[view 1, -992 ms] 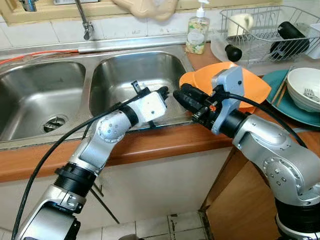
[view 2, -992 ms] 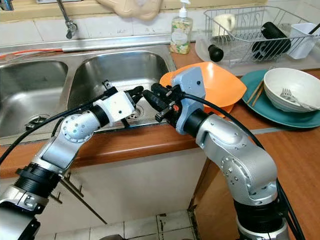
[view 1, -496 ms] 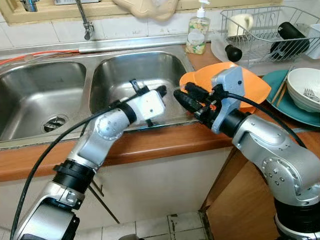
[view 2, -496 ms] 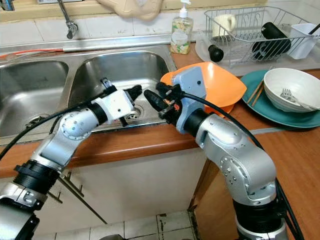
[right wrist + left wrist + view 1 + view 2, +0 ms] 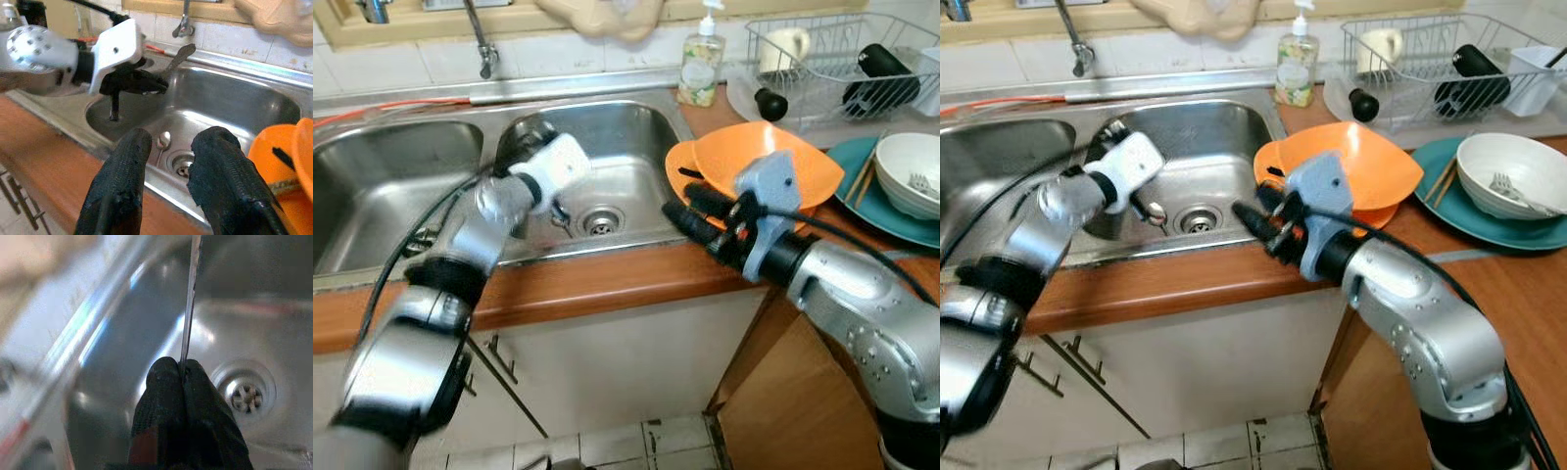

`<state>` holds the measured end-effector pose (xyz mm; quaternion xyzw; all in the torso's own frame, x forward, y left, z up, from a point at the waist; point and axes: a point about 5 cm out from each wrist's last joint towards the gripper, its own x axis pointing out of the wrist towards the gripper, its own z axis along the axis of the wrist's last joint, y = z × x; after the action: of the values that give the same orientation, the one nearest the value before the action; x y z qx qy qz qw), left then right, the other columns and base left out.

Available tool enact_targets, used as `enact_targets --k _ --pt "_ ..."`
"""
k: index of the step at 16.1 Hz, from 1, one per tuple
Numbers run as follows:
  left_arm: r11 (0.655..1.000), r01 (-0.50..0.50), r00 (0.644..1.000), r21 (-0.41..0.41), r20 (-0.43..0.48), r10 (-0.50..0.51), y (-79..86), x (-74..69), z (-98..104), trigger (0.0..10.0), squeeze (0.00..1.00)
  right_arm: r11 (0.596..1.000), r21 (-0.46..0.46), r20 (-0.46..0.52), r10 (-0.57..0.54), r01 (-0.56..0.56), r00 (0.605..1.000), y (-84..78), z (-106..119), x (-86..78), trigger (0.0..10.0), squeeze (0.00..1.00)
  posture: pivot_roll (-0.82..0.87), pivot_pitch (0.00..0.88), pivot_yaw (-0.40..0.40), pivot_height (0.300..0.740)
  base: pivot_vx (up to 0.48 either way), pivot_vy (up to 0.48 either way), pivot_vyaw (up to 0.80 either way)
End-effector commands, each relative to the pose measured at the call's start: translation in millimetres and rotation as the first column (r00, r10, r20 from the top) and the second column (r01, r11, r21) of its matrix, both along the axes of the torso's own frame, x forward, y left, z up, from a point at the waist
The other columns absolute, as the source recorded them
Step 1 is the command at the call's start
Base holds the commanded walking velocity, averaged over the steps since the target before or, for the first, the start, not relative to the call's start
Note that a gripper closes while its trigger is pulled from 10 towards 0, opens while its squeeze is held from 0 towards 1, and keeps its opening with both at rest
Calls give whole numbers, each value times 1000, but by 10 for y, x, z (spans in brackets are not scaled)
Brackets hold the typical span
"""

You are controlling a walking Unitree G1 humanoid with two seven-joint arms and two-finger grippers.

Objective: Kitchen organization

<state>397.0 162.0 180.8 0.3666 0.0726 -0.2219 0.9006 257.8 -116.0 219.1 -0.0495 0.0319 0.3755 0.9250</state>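
My left tool (image 5: 139,83) is clamped on a metal utensil (image 5: 190,298) above the right sink basin (image 5: 626,132); right tool (image 5: 168,181), fingers apart, hovers at the counter (image 5: 607,279) edge. Thin handle could slip mid-swing.

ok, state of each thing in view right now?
left gripper: shut on metal utensil, in sink
right gripper: open, empty
orange bowls: stacked, upright
white bowl: upright on teal plate, fork inside
soap bottle: upright
dish rack: holding mug
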Motion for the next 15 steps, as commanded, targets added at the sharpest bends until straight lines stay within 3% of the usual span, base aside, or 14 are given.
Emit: enact_targets --k 1,4,7,8,10,15 --pt "999 -42 996 -29 -84 40 25 8 -83 10000 0 1000 -8 5 25 -25 1000 34 17 -32 10000 0 -162 0 88 740 0 0 0" --pt "988 -118 968 -97 -235 93 -41 46 -174 10000 0 999 -16 1 45 -45 999 51 6 -67 10000 0 -179 0 107 740 0 0 0" --pt "969 -193 936 -157 -325 134 -81 36 -266 10000 0 999 -24 -2 47 -47 999 61 -10 -91 10000 0 -195 0 120 740 0 0 0" --pt "966 -203 930 -159 -339 140 -84 30 -287 10000 263 999 -26 -5 46 -46 999 57 -13 -100 10000 0 -195 0 120 740 0 0 0" --pt "964 -210 926 -163 -351 142 -86 27 -299 10000 1000 999 -27 -7 44 -44 999 52 -17 -106 10000 0 -197 0 120 740 0 0 0" --pt "950 -251 907 -188 -387 163 -33 15 -323 10000 1000 999 -37 -9 35 -36 999 35 -19 -86 10000 0 -191 0 110 740 0 0 0"
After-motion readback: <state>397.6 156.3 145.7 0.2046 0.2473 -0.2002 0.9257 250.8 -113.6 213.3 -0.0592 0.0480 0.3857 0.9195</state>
